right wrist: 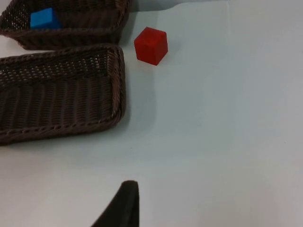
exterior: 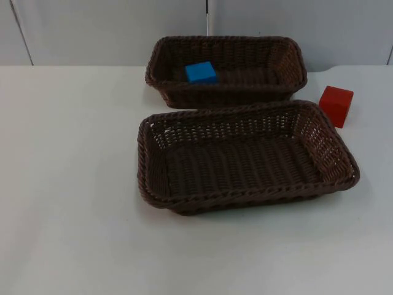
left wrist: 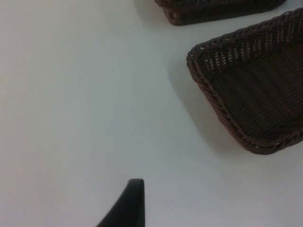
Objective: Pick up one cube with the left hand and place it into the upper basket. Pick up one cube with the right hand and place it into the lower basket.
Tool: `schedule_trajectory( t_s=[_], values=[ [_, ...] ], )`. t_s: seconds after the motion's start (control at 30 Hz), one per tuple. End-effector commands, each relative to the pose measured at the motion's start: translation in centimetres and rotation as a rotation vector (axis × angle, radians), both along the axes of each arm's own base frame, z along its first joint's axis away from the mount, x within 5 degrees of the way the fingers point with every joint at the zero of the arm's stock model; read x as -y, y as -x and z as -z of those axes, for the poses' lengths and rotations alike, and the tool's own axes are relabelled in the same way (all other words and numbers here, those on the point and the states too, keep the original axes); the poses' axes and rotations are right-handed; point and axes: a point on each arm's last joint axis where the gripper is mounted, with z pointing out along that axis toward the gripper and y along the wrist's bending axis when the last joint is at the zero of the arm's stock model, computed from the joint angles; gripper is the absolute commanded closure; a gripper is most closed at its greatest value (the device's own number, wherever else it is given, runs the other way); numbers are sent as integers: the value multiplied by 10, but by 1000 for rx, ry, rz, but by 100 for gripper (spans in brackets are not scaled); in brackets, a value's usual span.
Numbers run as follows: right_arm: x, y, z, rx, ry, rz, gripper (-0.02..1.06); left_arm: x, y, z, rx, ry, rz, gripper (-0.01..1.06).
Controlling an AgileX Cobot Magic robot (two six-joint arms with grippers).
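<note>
— Looking down at the bench [exterior: 73,184], what did you see?

— I saw the blue cube [exterior: 201,72] inside the upper basket [exterior: 227,92]. The red cube [exterior: 336,105] sat on the bench, just beside the far right corner of the lower basket [exterior: 245,200].

— And the arms?

— Each end effector hung over bare bench: the left end effector [left wrist: 128,205] left of the lower basket, the right end effector [right wrist: 123,205] to its right. I could not tell how far open either was.

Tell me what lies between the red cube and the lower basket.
Nothing: bare white table separates the red cube from the lower basket, clearest in the right wrist view.
</note>
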Motion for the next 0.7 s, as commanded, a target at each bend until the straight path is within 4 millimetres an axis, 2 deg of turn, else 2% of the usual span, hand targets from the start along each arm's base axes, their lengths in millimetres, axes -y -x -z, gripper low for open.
schedule_trajectory(
  t_s=[0.0,0.1,0.13,0.27,0.3,0.47,0.5,0.63,0.67],
  values=[
    [-1,-9,-10,3,1,6,-1,0,0,-1,14,22,-5,3],
    [-5,-27,-18,-39,-10,-2,-1,1,0,-1,13,24,-5,3],
    [-5,-27,-18,-39,-10,-2,-1,1,0,-1,13,24,-5,3],
    [-8,-55,-26,-103,-2,-2,-1,1,0,-1,16,27,-5,3],
    [-8,-55,-26,-103,-2,-2,-1,1,0,-1,16,27,-5,3],
    [-13,-93,-28,-213,18,-6,-1,1,0,-1,16,27,-5,3],
    [-13,-93,-28,-213,18,-6,-1,1,0,-1,16,27,-5,3],
    [-17,-124,-28,-288,39,-15,-1,1,0,-1,16,27,-5,3],
    [-17,-124,-28,-288,39,-15,-1,1,0,-1,16,27,-5,3]
  ],
)
